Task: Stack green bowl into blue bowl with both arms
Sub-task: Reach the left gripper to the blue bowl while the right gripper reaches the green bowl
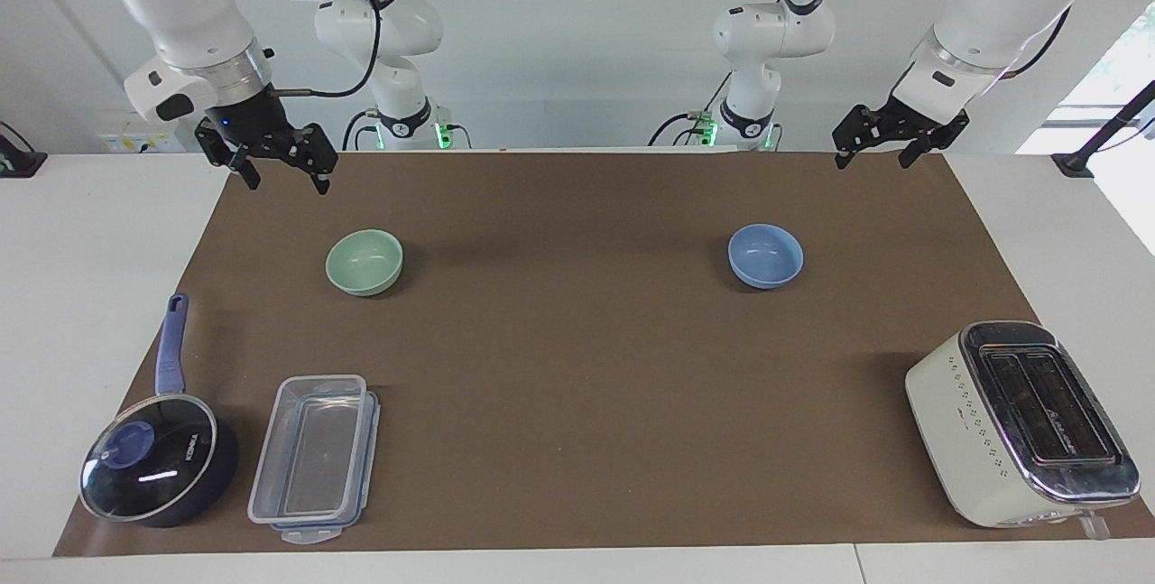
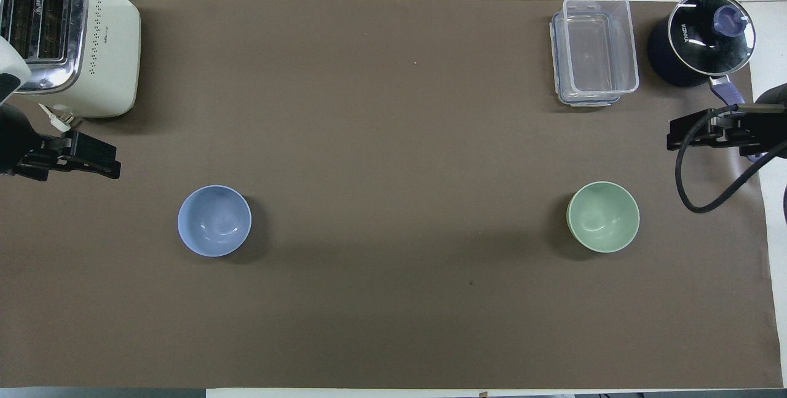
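The green bowl (image 1: 364, 262) stands upright on the brown mat toward the right arm's end of the table; it also shows in the overhead view (image 2: 603, 216). The blue bowl (image 1: 765, 255) stands upright toward the left arm's end, also seen from overhead (image 2: 214, 221). The two bowls are far apart and about equally near the robots. My right gripper (image 1: 286, 182) hangs open and empty above the mat's edge, off to the side of the green bowl. My left gripper (image 1: 873, 160) hangs open and empty above the mat's edge, off to the side of the blue bowl. Both also show overhead, right (image 2: 679, 136) and left (image 2: 101, 163).
A white toaster (image 1: 1020, 421) stands farther from the robots at the left arm's end. A clear rectangular container (image 1: 316, 458) and a dark blue saucepan with glass lid (image 1: 153, 467) stand farther from the robots at the right arm's end. The brown mat (image 1: 577, 385) covers the table.
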`<state>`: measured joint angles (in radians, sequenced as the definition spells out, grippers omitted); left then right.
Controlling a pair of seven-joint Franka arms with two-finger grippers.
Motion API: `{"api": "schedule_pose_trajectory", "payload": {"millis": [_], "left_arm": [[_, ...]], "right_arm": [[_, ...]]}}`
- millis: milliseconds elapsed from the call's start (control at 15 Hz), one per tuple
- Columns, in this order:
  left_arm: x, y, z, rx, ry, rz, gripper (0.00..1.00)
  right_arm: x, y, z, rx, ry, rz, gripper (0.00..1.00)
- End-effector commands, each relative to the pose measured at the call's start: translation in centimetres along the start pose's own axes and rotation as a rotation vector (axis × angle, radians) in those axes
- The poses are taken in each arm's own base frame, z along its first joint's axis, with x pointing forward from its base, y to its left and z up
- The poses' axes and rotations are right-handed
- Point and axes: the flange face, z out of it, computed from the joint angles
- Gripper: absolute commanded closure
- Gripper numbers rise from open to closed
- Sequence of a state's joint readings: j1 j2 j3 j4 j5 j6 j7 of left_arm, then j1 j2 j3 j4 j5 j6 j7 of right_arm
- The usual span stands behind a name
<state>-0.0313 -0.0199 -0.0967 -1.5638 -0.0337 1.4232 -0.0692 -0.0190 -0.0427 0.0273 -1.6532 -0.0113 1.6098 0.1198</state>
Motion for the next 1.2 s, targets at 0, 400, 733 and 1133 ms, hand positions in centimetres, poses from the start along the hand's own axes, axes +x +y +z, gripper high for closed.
{"api": "schedule_pose_trajectory", "payload": {"millis": [0, 400, 733, 1133], "left_arm": [[-0.5, 0.2, 0.0, 0.009, 0.003, -0.003, 0.0], [-0.5, 0.1, -0.1, 0.009, 0.011, 0.004, 0.0], [-0.4, 0.2, 0.5, 0.008, 0.035, 0.002, 0.0], [-1.3, -0.7, 14.7, 0.016, 0.049, 0.042, 0.0]], "right_arm": [[-0.9, 0.2, 0.0, 0.002, -0.007, -0.024, 0.0], [-1.5, 0.0, 1.0, 0.003, -0.018, -0.024, 0.0], [-3.8, 1.1, 4.5, 0.001, -0.018, -0.013, 0.0], [-7.9, 4.0, 13.3, 0.013, 0.06, -0.099, 0.0]]}}
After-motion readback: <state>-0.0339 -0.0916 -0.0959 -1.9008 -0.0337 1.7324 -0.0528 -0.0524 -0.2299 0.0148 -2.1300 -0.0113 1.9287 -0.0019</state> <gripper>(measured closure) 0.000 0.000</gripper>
